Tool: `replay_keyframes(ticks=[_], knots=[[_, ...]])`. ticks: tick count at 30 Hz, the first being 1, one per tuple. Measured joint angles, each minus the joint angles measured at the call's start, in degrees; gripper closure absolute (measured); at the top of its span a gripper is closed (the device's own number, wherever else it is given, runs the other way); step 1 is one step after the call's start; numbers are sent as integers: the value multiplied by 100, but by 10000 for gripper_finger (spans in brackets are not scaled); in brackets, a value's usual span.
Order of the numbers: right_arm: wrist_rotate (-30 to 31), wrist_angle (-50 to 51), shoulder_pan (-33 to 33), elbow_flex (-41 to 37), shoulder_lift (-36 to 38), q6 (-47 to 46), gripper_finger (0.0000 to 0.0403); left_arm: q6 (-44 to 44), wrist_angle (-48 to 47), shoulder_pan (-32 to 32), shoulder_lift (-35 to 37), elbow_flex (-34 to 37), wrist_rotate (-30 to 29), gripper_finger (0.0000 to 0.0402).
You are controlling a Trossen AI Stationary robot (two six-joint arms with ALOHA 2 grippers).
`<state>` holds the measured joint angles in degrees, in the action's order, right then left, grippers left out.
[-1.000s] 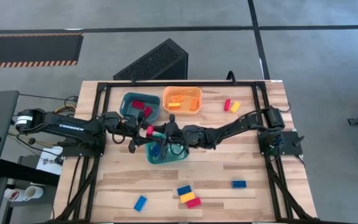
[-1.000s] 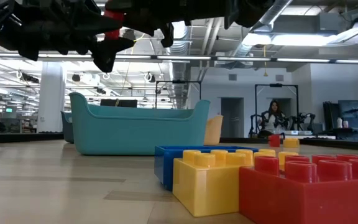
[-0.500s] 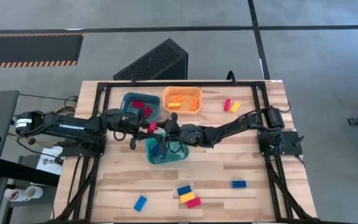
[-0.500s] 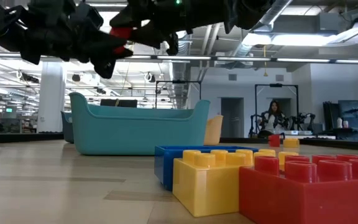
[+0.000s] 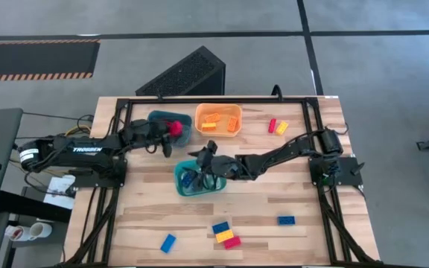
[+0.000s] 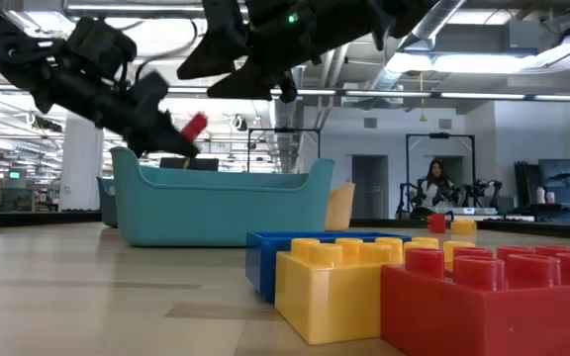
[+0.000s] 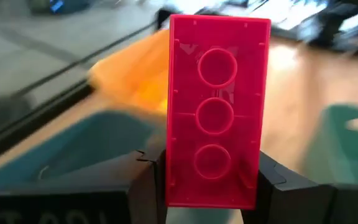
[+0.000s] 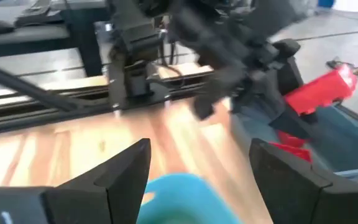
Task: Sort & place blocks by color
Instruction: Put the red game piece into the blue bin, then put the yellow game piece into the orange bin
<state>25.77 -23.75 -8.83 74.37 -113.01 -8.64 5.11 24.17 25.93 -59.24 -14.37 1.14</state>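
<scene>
One red studded plastic brick [image 7: 216, 112], pinched upright in the left tool [image 5: 171, 132], hangs over the teal tray [image 5: 157, 119] just beneath it and should be let go low and level, while the right tool [image 5: 203, 158] hovers spread farther off.

Both arms are matte black, built of rounded jointed segments. The left arm [image 5: 80, 149] carries white lettering along its long link and a white band near its base. The right arm [image 5: 289, 152] ends at a bulky black shoulder housing. Each gripper has two dark, wedge-shaped, angular fingers [image 8: 120, 171]. A small green light [image 6: 291, 18] glows on one wrist.
</scene>
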Motion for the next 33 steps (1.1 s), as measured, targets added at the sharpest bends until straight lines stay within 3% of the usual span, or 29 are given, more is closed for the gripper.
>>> replay_keyframes(ticks=[7,14,19,22,25,30,33], knots=[[117,237,-29,0,-2,-220,117,285,-943,556,-2,2,-629,289],[421,219,-23,0,-2,-340,117,264,-853,566,-2,0,-720,109],[1790,761,-52,6,171,-890,117,340,-511,564,159,0,-535,38],[2586,1854,-58,1,493,-1531,117,426,-213,551,544,1,259,32],[2971,3203,-58,2,869,-2367,117,499,60,454,1066,7,1079,40],[3712,5453,-8,4,1247,-3982,117,666,534,104,1808,253,1313,59],[3680,6706,123,-19,1343,-5188,117,670,747,-110,2121,314,1321,68]])
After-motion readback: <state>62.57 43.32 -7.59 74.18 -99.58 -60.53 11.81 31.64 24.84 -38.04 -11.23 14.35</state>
